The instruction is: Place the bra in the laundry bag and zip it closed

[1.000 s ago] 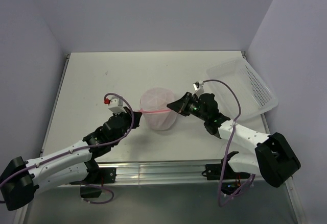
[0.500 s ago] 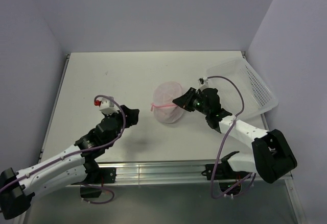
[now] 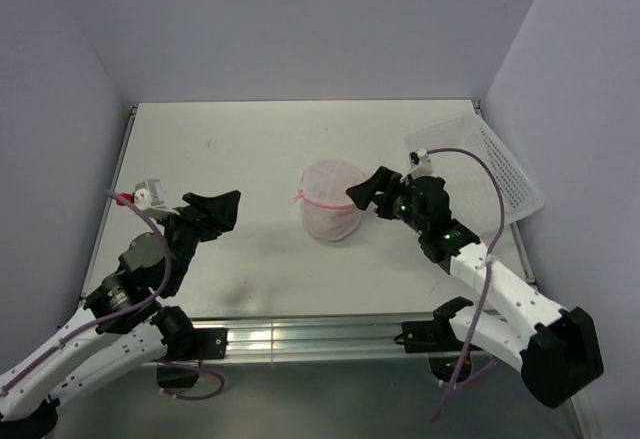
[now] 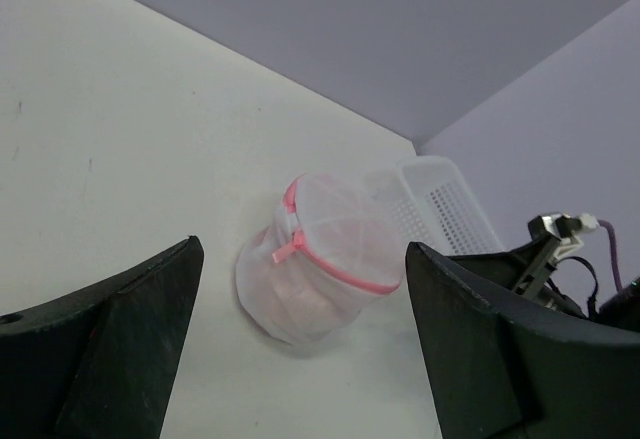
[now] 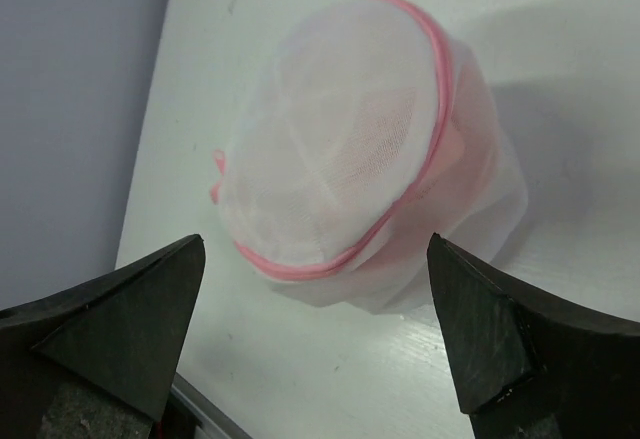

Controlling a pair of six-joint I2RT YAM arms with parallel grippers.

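Observation:
The laundry bag (image 3: 330, 204) stands alone on the table, a round white mesh pouch whose pink zipper rim (image 4: 350, 271) runs shut around the top, with the pull tab (image 4: 284, 250) on its left. The bra (image 4: 292, 297) shows only as a faint pink mass through the mesh. My left gripper (image 3: 216, 207) hangs open well to the bag's left, touching nothing. My right gripper (image 3: 366, 192) is open just right of the bag, with nothing between its fingers. In the right wrist view the bag (image 5: 350, 159) lies ahead of the spread jaws (image 5: 316, 241).
A rigid white perforated basket (image 3: 500, 174) lies at the table's far right, behind the right arm; it also shows beyond the bag in the left wrist view (image 4: 440, 199). Walls enclose the table (image 3: 220, 149) at the back and both sides.
Both grippers let go of the bag and opened. The left arm drew back to the left and the right gripper backed off slightly. The bag settled upright on the table.

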